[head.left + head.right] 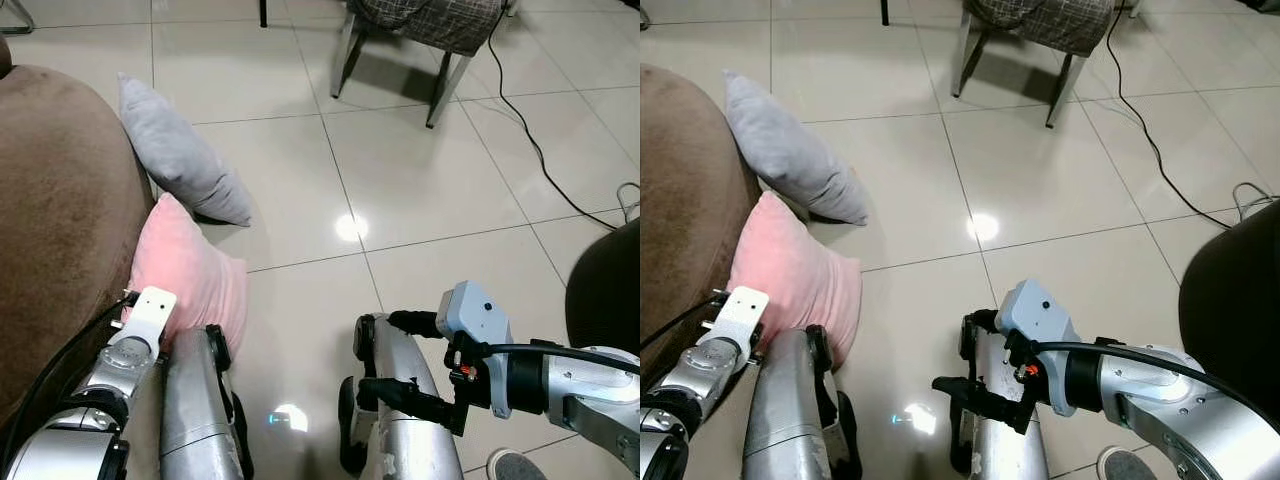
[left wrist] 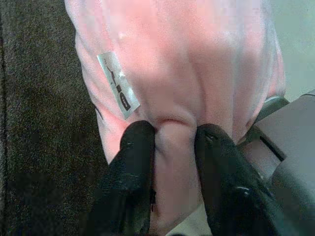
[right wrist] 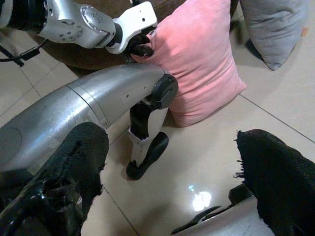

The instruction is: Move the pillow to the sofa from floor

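Note:
A pink pillow (image 1: 195, 265) stands on the tiled floor, leaning against the brown sofa (image 1: 55, 220) on my left. My left gripper (image 2: 167, 132) is shut on a fold of the pink pillow near its lower edge, beside a small white label (image 2: 118, 86); the right wrist view shows that gripper (image 3: 142, 46) at the pillow's corner. A grey pillow (image 1: 180, 155) leans on the sofa just beyond the pink one. My right gripper (image 1: 385, 358) is open and holds nothing, raised in front of my right leg.
My two silver legs (image 1: 195, 400) stand on the tiles close to the pink pillow. A chair with a checked cover (image 1: 420, 30) stands farther ahead. A black cable (image 1: 530, 140) runs across the floor at the right, near a dark rounded object (image 1: 605, 280).

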Robot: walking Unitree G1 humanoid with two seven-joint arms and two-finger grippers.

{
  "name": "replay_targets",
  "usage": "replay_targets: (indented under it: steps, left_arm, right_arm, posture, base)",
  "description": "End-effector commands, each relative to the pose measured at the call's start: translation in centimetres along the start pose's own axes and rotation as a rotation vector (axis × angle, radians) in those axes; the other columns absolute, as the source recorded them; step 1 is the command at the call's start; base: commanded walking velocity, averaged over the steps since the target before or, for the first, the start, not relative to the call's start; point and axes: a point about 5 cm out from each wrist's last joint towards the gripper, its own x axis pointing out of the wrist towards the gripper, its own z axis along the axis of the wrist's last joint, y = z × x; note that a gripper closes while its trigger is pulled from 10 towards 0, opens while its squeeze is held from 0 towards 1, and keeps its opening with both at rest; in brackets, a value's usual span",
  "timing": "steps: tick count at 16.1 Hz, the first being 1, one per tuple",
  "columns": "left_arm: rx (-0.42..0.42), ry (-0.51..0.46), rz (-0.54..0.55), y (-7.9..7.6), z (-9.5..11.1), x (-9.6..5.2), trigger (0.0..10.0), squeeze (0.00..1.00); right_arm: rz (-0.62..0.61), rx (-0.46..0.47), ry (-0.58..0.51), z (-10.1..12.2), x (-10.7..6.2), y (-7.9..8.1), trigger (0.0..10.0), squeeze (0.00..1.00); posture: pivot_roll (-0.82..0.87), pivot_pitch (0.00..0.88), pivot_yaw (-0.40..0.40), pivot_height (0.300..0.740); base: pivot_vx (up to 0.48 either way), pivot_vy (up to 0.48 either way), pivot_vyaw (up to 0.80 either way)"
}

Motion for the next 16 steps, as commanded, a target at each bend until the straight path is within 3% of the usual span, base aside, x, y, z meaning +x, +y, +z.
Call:
replay_targets:
  steps: [1, 13, 16]
  left_arm:
    - [-0.004, 0.050, -0.054, -1.1, -1.3, -0.2, 0.0, 0.00]
    - [0.005, 0.031, -0.094, -1.1, -0.6, 0.0, 0.0, 0.00]
    - [-0.058, -0.030, -0.123, -1.6, 0.6, 0.0, 0.0, 0.00]
  right_arm:
    - [0.006, 0.007, 0.001, 0.1, -0.3, 0.3, 10.0, 0.00]
    - [-0.015, 0.019, -0.023, -0.3, 0.7, 0.4, 10.0, 0.00]
    - [-0.047, 0.026, -0.034, -0.6, 1.2, 0.0, 10.0, 0.00]
  posture:
    - [-0.19, 0.281, -0.099, 0.532]
    - [-0.14, 0.243, -0.049, 0.532]
    - [-0.12, 0.209, -0.030, 0.532]
  base:
    - [0.000, 0.000, 0.00]
    - [0.000, 0.000, 0.00]
    - [0.000, 0.000, 0.00]
